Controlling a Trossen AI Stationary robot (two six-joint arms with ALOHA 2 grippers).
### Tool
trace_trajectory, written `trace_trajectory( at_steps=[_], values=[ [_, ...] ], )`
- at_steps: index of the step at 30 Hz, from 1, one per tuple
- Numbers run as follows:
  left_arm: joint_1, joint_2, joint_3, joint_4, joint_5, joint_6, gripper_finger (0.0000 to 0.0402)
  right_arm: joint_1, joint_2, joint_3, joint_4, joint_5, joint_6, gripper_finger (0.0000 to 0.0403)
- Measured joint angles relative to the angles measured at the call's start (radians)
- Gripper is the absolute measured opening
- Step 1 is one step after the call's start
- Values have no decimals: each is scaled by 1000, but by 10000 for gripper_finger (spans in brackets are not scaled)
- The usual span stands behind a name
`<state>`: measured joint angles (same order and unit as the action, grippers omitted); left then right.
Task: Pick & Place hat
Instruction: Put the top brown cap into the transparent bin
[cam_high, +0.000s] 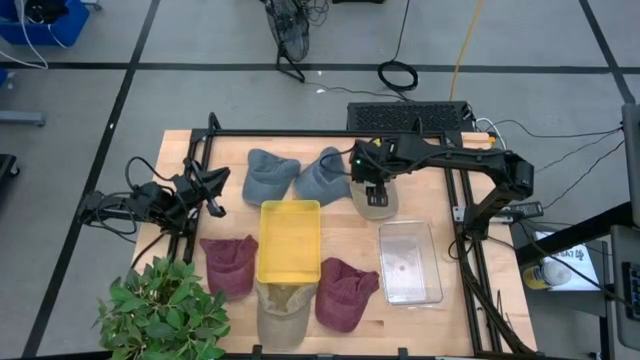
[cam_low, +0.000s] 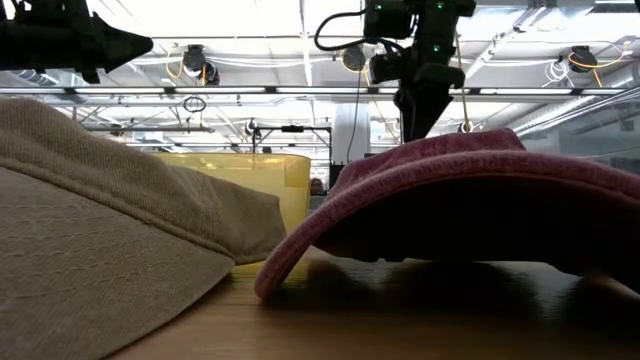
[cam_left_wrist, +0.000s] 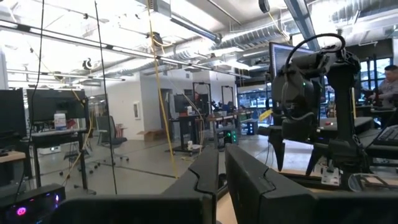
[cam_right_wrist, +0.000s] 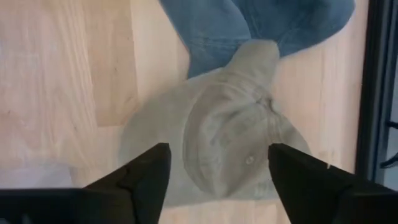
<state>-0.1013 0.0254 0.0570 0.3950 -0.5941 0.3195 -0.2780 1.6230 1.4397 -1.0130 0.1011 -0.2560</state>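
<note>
A beige hat (cam_high: 376, 203) lies crown up on the table's far right part, next to a blue-grey hat (cam_high: 322, 178). My right gripper (cam_high: 375, 190) hangs open straight above the beige hat (cam_right_wrist: 227, 146), pointing down, one finger on either side of the crown and clear of it. The low view shows it raised (cam_low: 420, 100) behind a maroon hat (cam_low: 450, 200). My left gripper (cam_high: 212, 195) waits shut at the table's left edge, its fingers (cam_left_wrist: 249, 186) pointing level across the table.
A yellow bin (cam_high: 290, 240) stands mid-table and a clear bin (cam_high: 409, 262) to its right. Another blue-grey hat (cam_high: 268, 175), two maroon hats (cam_high: 230, 265) (cam_high: 345, 292) and a beige hat (cam_high: 280, 312) lie around them. A plant (cam_high: 165, 310) fills the near left corner.
</note>
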Motion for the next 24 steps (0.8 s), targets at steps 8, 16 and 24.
trace_trajectory(
  at_steps=[8, 16, 24],
  values=[
    [0, 0, 0, 0, 0, 0, 37, -32, 0, -99, 113, -22, -26, 274],
    [0, 0, 0, -3, 0, -1, 37, -83, 0, -204, 233, -85, -23, 275],
    [0, 0, 0, -4, 0, -2, 37, -109, 0, -293, 289, -119, 5, 276]
  ],
)
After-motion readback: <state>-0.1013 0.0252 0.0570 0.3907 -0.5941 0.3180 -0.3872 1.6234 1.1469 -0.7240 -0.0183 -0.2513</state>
